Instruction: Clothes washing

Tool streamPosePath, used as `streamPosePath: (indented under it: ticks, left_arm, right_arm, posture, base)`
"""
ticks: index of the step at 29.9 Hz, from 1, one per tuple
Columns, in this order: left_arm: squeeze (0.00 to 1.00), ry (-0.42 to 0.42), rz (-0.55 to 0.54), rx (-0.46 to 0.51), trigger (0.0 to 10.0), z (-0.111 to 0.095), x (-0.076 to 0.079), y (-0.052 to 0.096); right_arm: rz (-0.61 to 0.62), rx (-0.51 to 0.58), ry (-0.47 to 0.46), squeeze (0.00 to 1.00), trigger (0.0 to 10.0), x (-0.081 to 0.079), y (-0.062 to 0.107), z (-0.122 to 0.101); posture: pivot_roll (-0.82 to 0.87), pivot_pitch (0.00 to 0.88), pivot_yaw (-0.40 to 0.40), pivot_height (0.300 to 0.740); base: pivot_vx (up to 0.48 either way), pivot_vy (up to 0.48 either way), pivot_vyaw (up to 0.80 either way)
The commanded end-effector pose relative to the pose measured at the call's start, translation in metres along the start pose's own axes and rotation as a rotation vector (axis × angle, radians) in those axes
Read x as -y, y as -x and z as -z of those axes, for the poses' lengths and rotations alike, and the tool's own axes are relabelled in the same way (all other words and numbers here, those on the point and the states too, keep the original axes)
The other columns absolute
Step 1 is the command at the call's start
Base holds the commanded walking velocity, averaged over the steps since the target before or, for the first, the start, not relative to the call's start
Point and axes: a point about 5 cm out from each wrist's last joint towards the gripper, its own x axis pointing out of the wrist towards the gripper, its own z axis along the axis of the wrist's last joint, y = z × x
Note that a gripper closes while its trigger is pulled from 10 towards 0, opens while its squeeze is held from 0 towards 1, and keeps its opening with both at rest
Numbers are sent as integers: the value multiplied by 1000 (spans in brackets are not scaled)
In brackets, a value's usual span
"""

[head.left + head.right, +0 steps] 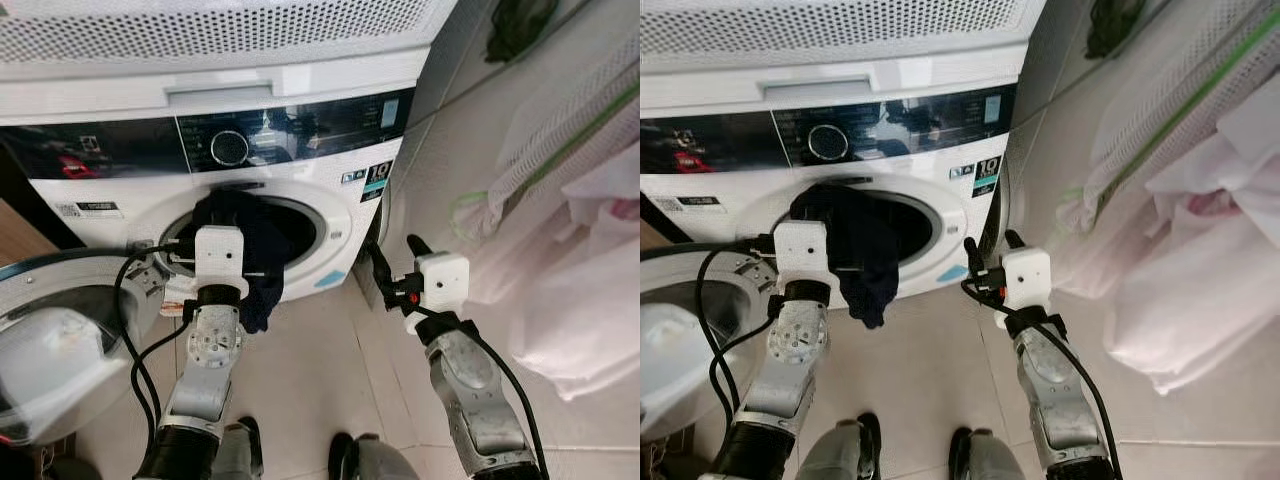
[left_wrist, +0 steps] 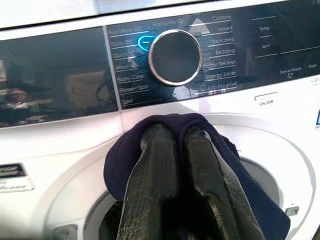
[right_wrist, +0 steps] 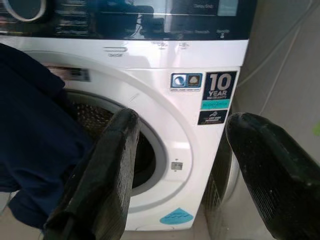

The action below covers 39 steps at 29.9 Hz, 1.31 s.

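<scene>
Left hand (image 2: 175,170): nearest the lens in the left wrist view, both black fingers pressed together and clamped on the dark navy garment (image 1: 262,262), at the centre left of the left eye frame.
Washing machine (image 1: 330,190): fills the upper left of the frame, its round opening (image 1: 295,232) uncovered.
Door (image 1: 60,340): swung wide at the lower left.
Dark navy garment: bunched at the upper rim of the opening, one end drooping over the lower lip toward the floor; hanging outside, in front of the drum.
Right hand (image 1: 396,262): centre right of the frame, fingers spread wide and holding nothing, beside the machine's front corner.
Progress: loading looks underway. Left to do, by my reading: push the cloth fully in, shut the door, set the dial (image 2: 175,57).
</scene>
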Motion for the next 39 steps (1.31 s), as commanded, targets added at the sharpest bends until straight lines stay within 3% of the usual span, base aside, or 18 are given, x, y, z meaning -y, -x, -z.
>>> streamPosePath:
  ticks: [1, 15, 21, 39]
  left_arm:
    - [0, 9, -13, 17, 10000, -4, 0, 1]
    - [0, 5, -23, 15, 10000, -3, -3, 1]
    - [0, 7, -22, 13, 10000, -3, -2, 1]
    - [0, 5, -27, 8, 10000, -2, -3, 1]
  right_arm:
    - [-3, -1, 0, 0, 10000, 0, 4, 0]
    - [-9, -20, 3, 0, 10000, 0, 5, 2]
    - [-26, -26, 7, 0, 10000, -2, 5, 2]
    - [-47, -25, 6, 0, 10000, -4, 6, 2]
  posture:
    - [96, 272, -101, 676]
    - [93, 278, -103, 672]
    - [93, 278, -103, 632]
    - [92, 280, -107, 632]
  base:
    - [0, 0, 0]
    - [0, 0, 0]
    - [0, 0, 0]
    - [0, 0, 0]
